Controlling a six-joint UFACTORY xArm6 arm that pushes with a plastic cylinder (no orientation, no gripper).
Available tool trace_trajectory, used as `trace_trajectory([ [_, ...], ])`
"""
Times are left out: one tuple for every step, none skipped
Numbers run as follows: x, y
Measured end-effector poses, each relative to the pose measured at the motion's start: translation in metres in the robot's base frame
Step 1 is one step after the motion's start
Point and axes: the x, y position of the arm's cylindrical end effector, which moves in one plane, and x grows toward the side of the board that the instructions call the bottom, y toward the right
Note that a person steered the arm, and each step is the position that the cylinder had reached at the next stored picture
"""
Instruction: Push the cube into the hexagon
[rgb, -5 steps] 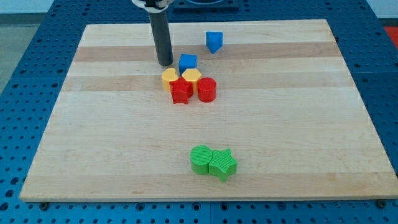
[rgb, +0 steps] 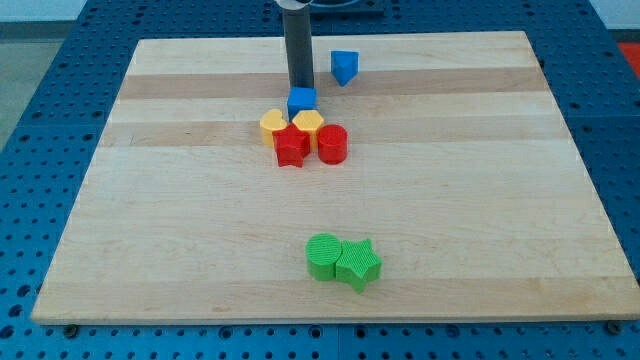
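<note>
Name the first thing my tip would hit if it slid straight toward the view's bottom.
Most likely the blue cube: my tip sits just above it in the view, with the yellow hexagon right beyond.

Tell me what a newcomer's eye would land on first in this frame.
The dark rod comes down from the view's top, and my tip sits right behind the blue cube. Just below the cube is a tight cluster near the board's centre: a yellow hexagon, another yellow block, a red star and a red cylinder. A green cylinder and a green star touch near the view's bottom.
</note>
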Motion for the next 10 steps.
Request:
trace_trajectory([
  [0.012, 0.000],
  [0.020, 0.000],
  [0.020, 0.000],
  [0.020, 0.000],
  [0.020, 0.000],
  [0.020, 0.001],
  [0.019, 0.016],
  [0.004, 0.036],
  [-0.002, 0.055],
  [-0.015, 0.083],
])
